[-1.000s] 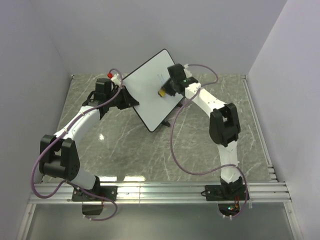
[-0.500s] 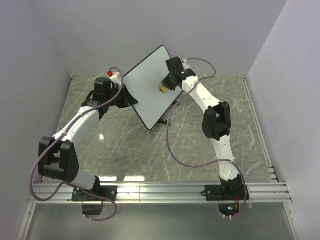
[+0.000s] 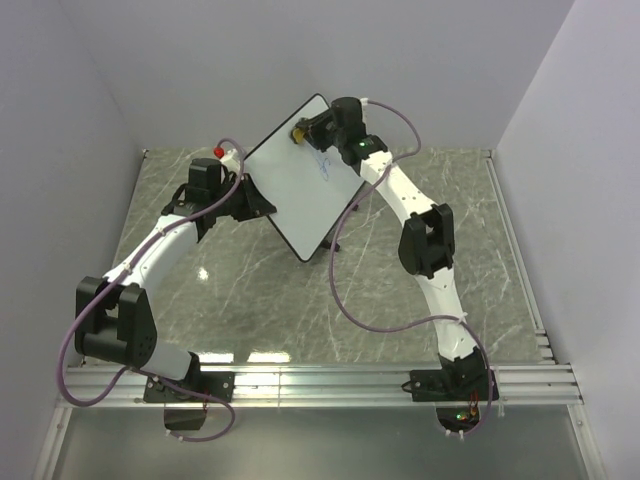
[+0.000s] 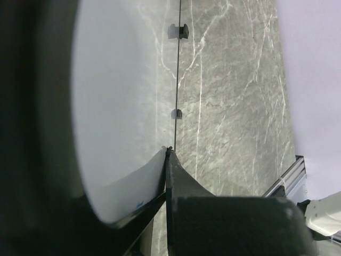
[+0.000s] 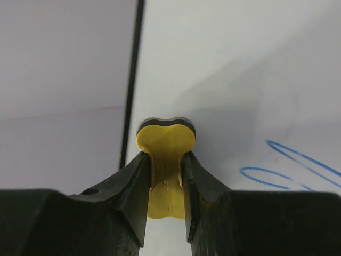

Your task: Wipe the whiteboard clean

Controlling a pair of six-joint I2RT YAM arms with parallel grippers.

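Observation:
The whiteboard (image 3: 300, 185) is held tilted above the table, white with a thin black rim. A small blue scribble (image 3: 325, 168) remains near its upper right; it shows as blue loops in the right wrist view (image 5: 290, 165). My left gripper (image 3: 248, 200) is shut on the board's left edge (image 4: 168, 154). My right gripper (image 3: 305, 130) is shut on the small yellow eraser block (image 5: 165, 144), whose dark pad is pressed on the board near its top corner, by the black rim (image 5: 133, 80). The eraser also shows in the top view (image 3: 298, 130).
The grey marble table (image 3: 250, 290) lies below. Pale walls stand at the back and both sides. The board's black stand feet (image 4: 178, 31) hang over the table. A metal rail (image 3: 320, 380) runs along the near edge by the arm bases.
My right gripper has carried the eraser up and left across the board, from its right-middle to the top corner. The board and left arm have barely moved.

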